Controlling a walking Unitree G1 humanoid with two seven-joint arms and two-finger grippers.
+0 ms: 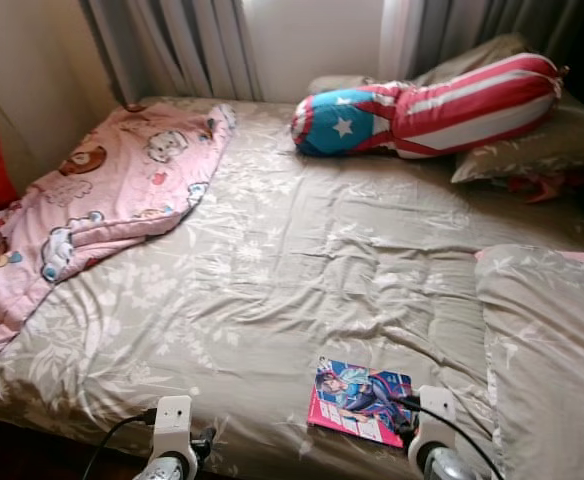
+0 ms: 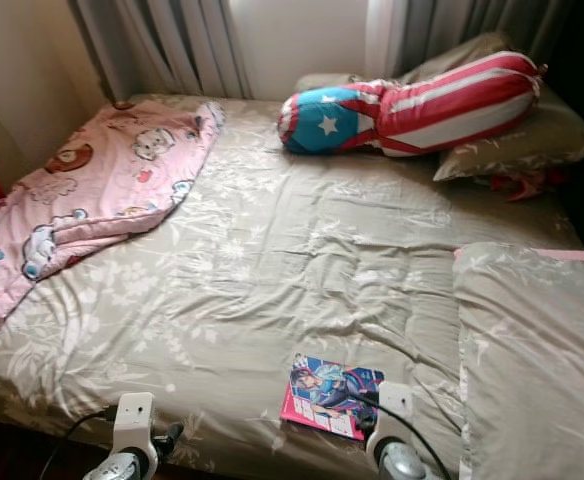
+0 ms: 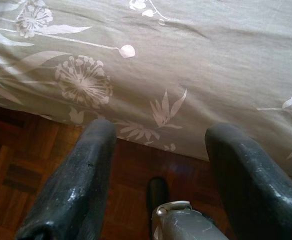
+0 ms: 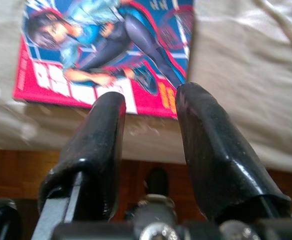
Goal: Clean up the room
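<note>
Nearest, at the foot edge of the bed: right gripper (image 4: 151,125), fingers parted a modest gap and holding nothing, tips just short of the near corner of a thin pink-and-blue paperback comic with a cartoon figure on its cover (image 1: 360,400). Flat on the sheet, close to the mattress edge. Left gripper (image 3: 158,150) wide open and empty, poised over the beige floral bedsheet (image 1: 302,260) where it hangs above the dark parquet floor (image 3: 16,165).

To the right, a folded beige floral blanket (image 1: 552,340) with a pink edge. Further back on the left, a crumpled pink cartoon-print blanket (image 1: 112,190) spilling off the side. At the head, a long bolster cushion in red and white stripes with a blue star end (image 1: 432,105), resting on a beige pillow (image 1: 542,140); grey curtains (image 1: 182,45) behind.

Likely next step: picking up the comic. Risks, judged from here: too flat against soft bedding for an easy pinch, so fingers could bunch sheet instead of cover, or nudge it away; grabbing one corner could bend or tear pages; a push the wrong way near the edge could drop it to the floor.
</note>
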